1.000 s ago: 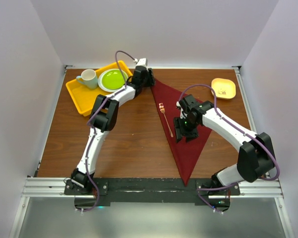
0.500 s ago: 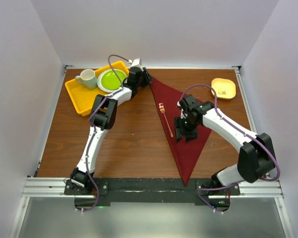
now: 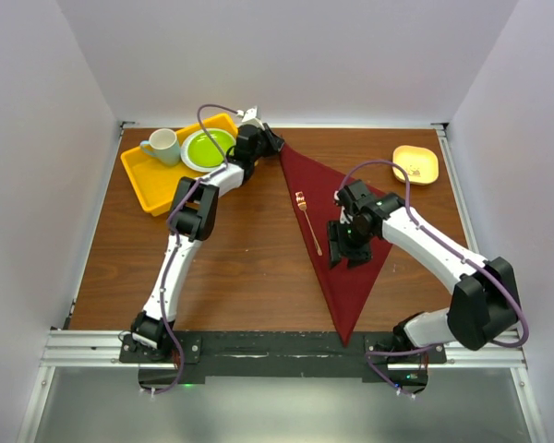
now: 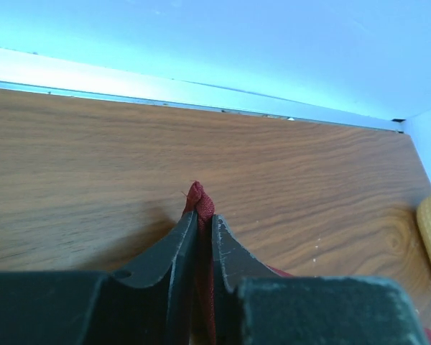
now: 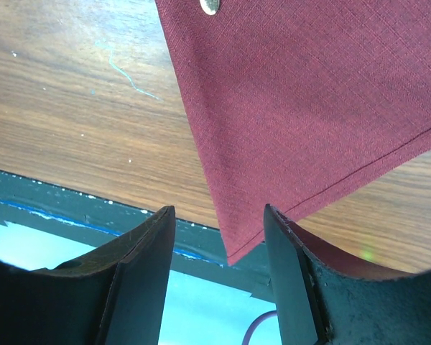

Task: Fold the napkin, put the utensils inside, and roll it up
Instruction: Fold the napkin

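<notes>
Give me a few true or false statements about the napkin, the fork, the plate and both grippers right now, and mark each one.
1. The left gripper is pinching a corner of the napkin. True.
2. The fork lies in the yellow tray. False: it lies on the napkin, near the cloth's left edge.
3. The right gripper has its jaws apart with nothing between them. True.
4. The green plate sits on the bare table. False: it is in the yellow tray, beside the mug.
5. The napkin is rolled up. False: it lies flat, folded into a triangle.
</notes>
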Robot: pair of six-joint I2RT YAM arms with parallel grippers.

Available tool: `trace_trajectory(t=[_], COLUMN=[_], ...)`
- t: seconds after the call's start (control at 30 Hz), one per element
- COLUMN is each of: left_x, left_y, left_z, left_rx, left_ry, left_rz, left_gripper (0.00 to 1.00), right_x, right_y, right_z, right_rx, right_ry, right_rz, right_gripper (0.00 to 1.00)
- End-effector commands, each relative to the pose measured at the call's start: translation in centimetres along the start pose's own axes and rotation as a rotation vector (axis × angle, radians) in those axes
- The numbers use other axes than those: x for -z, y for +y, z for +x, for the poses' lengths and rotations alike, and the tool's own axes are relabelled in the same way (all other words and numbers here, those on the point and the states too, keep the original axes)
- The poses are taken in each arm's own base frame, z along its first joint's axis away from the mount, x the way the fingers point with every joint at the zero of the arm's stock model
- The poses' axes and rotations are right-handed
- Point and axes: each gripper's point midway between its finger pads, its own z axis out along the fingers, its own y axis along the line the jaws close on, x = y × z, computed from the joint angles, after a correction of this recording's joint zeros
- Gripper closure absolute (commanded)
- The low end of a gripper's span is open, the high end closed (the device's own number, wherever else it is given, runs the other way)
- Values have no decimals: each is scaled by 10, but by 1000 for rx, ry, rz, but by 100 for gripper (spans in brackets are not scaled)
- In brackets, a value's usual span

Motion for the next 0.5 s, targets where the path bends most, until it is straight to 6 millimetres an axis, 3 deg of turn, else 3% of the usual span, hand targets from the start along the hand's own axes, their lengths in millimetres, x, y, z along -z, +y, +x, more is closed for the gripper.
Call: trace_trajectory(t=[0.0, 0.13, 0.3, 0.33, 0.4, 0.43, 0.47], left_x=[-3, -1, 9, 15, 23, 30, 34], left_y=[-18, -26, -44, -56, -59, -71, -73], left_z=[-26, -39, -44, -54, -48, -57, -47], left_rx=[8, -9, -18, -23, -19, -20, -17], left_ry=[-69, -88, -61, -72, -45, -49, -19], left_rz=[87, 96, 142, 160, 161, 175, 180], left_gripper=[86, 98, 100, 100, 100, 100, 100], right_x=[9, 9, 16, 21, 27, 35, 39], right_y=[-1, 0, -1, 1, 2, 6, 7], right_z=[5, 6, 2, -3, -8, -16, -19], right_rx=[-17, -20, -40, -46, -64, -67, -66], right_ry=[-20, -25, -46, -61, -77, -104, -115], right_rz=[-4, -14, 1, 0, 12, 5, 4], right_gripper=[44, 44, 44, 44, 44, 44, 43])
